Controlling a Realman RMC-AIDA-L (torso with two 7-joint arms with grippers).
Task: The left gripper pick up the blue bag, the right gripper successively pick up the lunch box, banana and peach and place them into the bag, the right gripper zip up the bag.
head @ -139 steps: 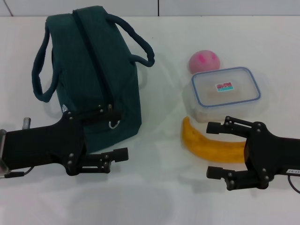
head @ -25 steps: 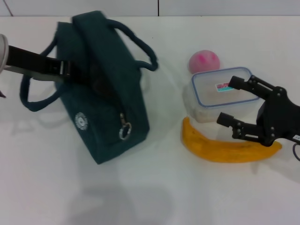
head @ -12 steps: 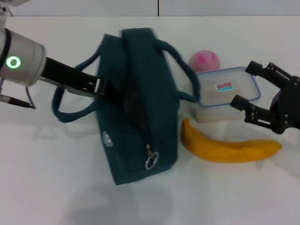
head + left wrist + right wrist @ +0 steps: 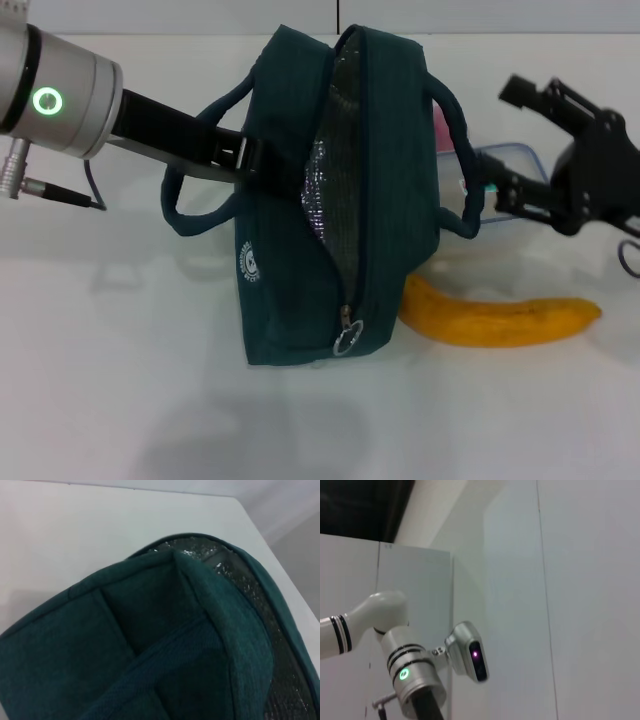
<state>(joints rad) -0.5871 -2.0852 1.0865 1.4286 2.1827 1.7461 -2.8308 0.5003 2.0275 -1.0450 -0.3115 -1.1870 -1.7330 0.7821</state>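
Since half a second ago, the blue bag (image 4: 340, 190) has swung toward the middle of the white table (image 4: 120, 400), its zipper gaping onto silver lining. The left gripper (image 4: 262, 160) is clamped on its left side. It now hides most of the peach and part of the lunch box (image 4: 510, 160). The right gripper (image 4: 495, 145) hovers spread over that box. The banana (image 4: 500, 320) lies clear in front.
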